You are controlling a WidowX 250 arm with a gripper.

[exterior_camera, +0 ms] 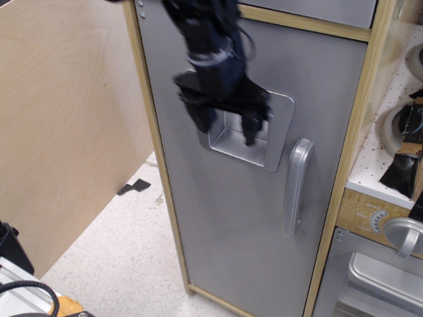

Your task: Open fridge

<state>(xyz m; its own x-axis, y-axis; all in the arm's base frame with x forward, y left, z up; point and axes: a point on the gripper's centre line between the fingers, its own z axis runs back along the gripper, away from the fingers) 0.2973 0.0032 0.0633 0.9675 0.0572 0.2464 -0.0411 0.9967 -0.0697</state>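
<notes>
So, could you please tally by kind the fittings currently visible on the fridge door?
Curved handle: 1
Recessed dispenser panel: 1
Round buttons: 0, hidden behind the tool
Total: 2

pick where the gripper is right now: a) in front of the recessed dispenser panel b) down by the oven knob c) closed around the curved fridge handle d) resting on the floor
a: the gripper hangs open in front of the dispenser panel on the fridge door, up and left of the curved handle, which it does not touch.
</notes>
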